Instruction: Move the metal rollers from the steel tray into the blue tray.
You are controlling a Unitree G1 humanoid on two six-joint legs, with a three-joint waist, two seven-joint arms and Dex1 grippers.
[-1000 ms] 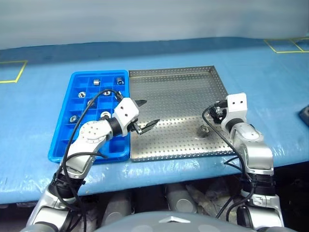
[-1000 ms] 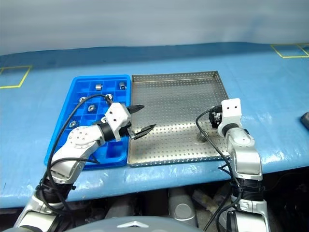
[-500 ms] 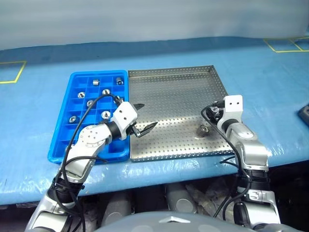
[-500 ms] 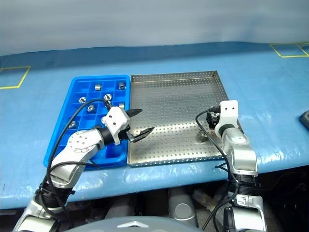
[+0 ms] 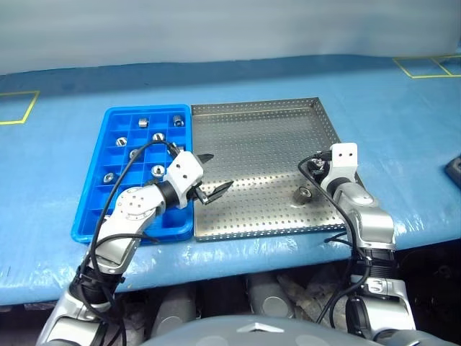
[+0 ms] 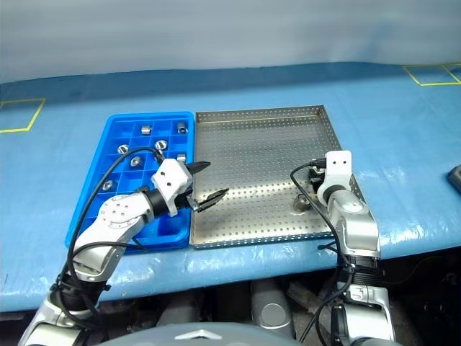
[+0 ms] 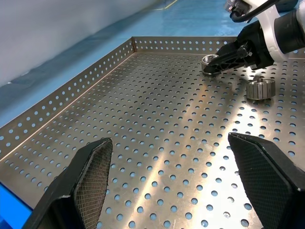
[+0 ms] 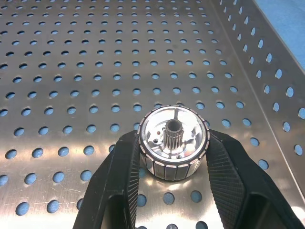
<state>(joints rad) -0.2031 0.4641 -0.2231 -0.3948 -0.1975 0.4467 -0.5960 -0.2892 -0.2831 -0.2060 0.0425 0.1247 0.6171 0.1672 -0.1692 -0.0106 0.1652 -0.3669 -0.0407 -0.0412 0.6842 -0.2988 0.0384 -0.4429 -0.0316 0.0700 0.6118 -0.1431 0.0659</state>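
Blue sheeting [image 5: 65, 238] covers the long bench, w/ yellow tape corners [image 5: 21, 108] marked at far left and far right, grey wall behind. At centre sits the steel tray [image 5: 259, 137], perforated, low-rimmed; the blue tray [image 5: 90, 216] lies just beside its left edge, the two rims touching or nearly so.

Right gripper [image 8: 172, 157] is down on the steel tray's floor near the right rim, its two black fingers [image 8: 119, 176] pinching one of the metal rollers [image 8: 173, 143] from both sides. Roller stands on end, ribbed rim and small toothed hub facing the wrist cam, resting on the perforated sheet. In the left wrist view the same pinch shows at the tray's far side. A second roller [image 5: 303, 194] lies loose on the steel tray just beside the held one, nearer the front rim, not touching the fingers.

Left gripper [image 5: 214, 174] hovers over the steel tray's left part, close to the blue tray's edge, fingers [image 7: 83, 183] spread wide w/ nothing between them; below is bare perforated metal.

Blue tray: approx. seven rollers [image 5: 144, 121] already sit in its cells, one per cell, mostly in the far and middle rows; near rows are partly hidden by the left arm.
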